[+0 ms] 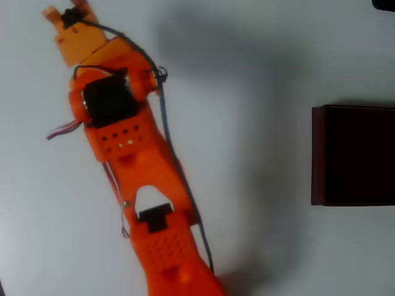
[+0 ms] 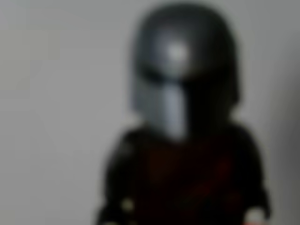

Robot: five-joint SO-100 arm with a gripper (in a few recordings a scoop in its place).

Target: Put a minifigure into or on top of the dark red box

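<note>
In the wrist view the minifigure (image 2: 185, 122) was badly blurred; its helmet and dark torso showed only as soft shapes, and the bottom edge cut it off below the chest. In the overhead view the right edge cropped the box (image 1: 353, 155), hiding its far wall, and its interior was too dark to read. The arm (image 1: 139, 179) ran off the bottom edge. The end effector (image 1: 68, 15) sat at the top edge, its fingers too small and soft to judge.
</note>
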